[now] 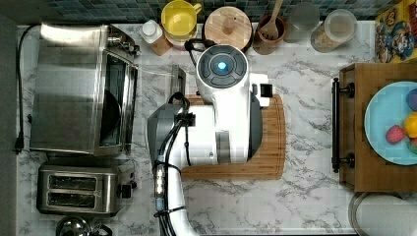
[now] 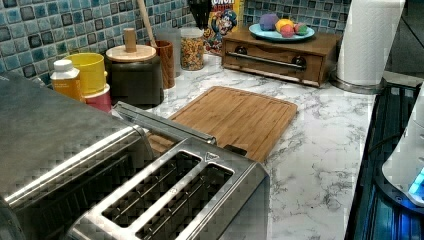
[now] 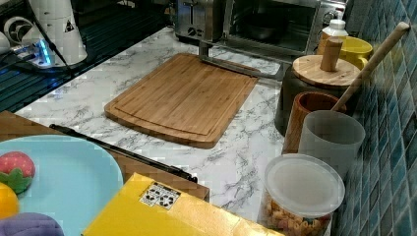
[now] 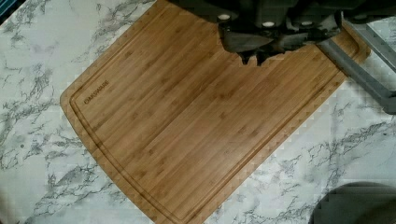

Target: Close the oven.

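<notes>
Gripper (image 4: 252, 57) hangs over the cutting board (image 4: 187, 130), midway along the board's length and toward its wall side, its jaws drawn together on nothing. Taking the top view from its left: the oven (image 1: 69, 88) stands just beyond the board's left edge, with the two-slot toaster (image 1: 78, 189) beside it, and its glass door (image 1: 157, 81) is dropped open toward the board, so that the bar handle (image 3: 236, 66) reaches the board's corner (the wrist view shows that grey bar lying across the corner, close by the tool). The closing has not begun, as I judge it. To do it well, the tool should come down low at the board's oven side, get under the door's free edge or the bar, and push up and toward the oven along the door's arc about its bottom hinge, not straight across. A push set too near the hinge would likely slip or shove the oven back from the board.
</notes>
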You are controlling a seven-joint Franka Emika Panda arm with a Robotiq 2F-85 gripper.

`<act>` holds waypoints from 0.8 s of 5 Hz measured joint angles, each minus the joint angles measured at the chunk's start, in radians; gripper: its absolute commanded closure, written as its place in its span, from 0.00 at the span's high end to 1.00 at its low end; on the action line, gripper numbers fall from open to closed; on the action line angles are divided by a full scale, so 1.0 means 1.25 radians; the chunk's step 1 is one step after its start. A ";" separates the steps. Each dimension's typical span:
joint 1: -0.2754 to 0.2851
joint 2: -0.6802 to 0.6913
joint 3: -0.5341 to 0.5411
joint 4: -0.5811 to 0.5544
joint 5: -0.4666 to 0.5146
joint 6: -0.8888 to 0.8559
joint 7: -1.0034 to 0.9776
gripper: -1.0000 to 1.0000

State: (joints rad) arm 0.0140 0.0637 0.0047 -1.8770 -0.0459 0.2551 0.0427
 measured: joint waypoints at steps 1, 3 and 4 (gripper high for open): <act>0.000 0.002 0.000 -0.005 0.000 0.000 0.000 0.00; -0.005 0.000 -0.004 -0.070 0.073 0.145 -0.189 0.00; -0.001 0.005 -0.016 -0.114 0.232 0.227 -0.370 0.00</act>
State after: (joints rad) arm 0.0124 0.0704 -0.0157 -2.0195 0.2439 0.5391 -0.4204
